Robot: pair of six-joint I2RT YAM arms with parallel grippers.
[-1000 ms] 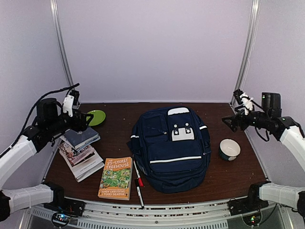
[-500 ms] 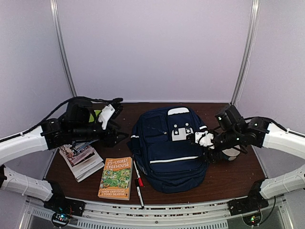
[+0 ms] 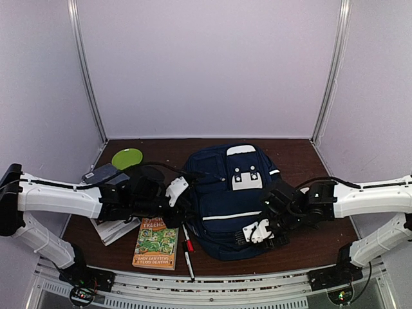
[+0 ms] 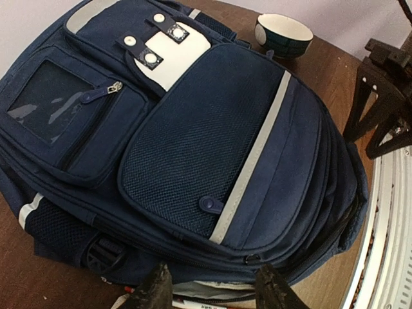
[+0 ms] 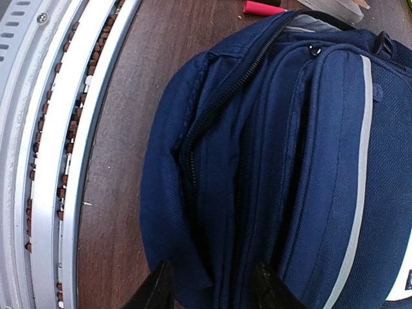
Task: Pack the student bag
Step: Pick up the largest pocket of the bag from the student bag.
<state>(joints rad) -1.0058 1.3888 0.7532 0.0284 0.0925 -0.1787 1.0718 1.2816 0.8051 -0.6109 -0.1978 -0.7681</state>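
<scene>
Seen from above, the navy-blue fabric backpack (image 3: 232, 193) with white reflective stripes lies flat and front-up in the middle of the dark brown counter (image 3: 315, 241), its top towards the far wall. It looks zipped shut, so I'd judge that packing has not begun and the bag needs opening first. An orange paperback book (image 3: 156, 239) and a red-capped marker (image 3: 188, 244) lie just left of it near the front edge, and a round green plate (image 3: 127, 158) sits at the far left. Both arms reach in low. The left fingers (image 3: 177, 188) are at the bag's left side and the right fingers (image 3: 260, 227) are over its near right corner, probably to steady it and find a zip.

From the left wrist, the bag fills the view, with a dark bowl with a white inside (image 4: 283, 33) beyond it. The fingers stand partly apart with nothing between them. I cannot tell whether they touch the bag's edge.

From the right wrist, a black zip (image 5: 219, 90) runs round the bag's end, beside the silver rail (image 5: 58, 141). These fingers are also partly apart. They straddle a fold of fabric but, as far as I can see, do not clamp it.
</scene>
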